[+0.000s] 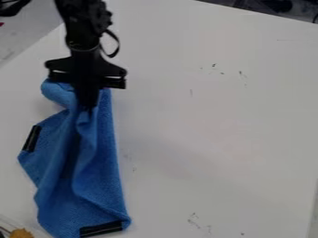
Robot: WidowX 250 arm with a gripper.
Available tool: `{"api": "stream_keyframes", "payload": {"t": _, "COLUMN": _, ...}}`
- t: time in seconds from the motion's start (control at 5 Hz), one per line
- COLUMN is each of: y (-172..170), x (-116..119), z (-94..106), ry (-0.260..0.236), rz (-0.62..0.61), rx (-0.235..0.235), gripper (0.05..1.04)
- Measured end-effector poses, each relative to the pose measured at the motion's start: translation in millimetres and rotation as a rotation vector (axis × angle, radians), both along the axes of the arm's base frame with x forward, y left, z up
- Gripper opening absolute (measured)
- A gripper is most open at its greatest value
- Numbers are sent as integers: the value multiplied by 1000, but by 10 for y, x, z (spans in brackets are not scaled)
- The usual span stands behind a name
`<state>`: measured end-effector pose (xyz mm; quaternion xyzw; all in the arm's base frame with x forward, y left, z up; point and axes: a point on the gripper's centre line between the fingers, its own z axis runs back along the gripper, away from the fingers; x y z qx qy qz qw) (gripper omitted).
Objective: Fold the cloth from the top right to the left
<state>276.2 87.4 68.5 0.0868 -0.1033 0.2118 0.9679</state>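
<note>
The black gripper [89,108] hangs over the upper part of the blue cloth [102,172], at the left of the camera view. It is shut on the cloth, whose fabric bunches at the fingertips and drops in long folds toward the lower left. Behind the gripper a rounded fold of cloth bulges out on the left. One black strip [31,138] lies on the cloth's left edge and another black strip [101,228] on its bottom edge. The gripper body hides part of the cloth's top.
The white table [211,116] spreads out to the right of the cloth, with a few small dark marks on it. A yellow-orange object [21,233] sits in the bottom left corner, close to the cloth. The table's far edge crosses the top right.
</note>
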Motion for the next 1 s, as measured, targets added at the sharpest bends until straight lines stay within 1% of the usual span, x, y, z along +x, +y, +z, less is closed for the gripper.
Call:
{"api": "stream_keyframes", "payload": {"t": 0.2, "y": -204, "x": 111, "z": -94, "ry": 2, "rz": -11, "rx": -44, "gripper": 61}}
{"api": "stream_keyframes", "payload": {"t": 0.4, "y": -395, "x": 271, "z": -203, "ry": -23, "rz": -17, "rx": -96, "gripper": 61}}
{"api": "stream_keyframes", "payload": {"t": 0.8, "y": -694, "x": 462, "z": -387, "ry": -67, "rz": 34, "rx": -191, "gripper": 61}}
{"api": "stream_keyframes", "payload": {"t": 1.0, "y": -802, "x": 554, "z": -395, "ry": -80, "rz": 60, "rx": -204, "gripper": 59}}
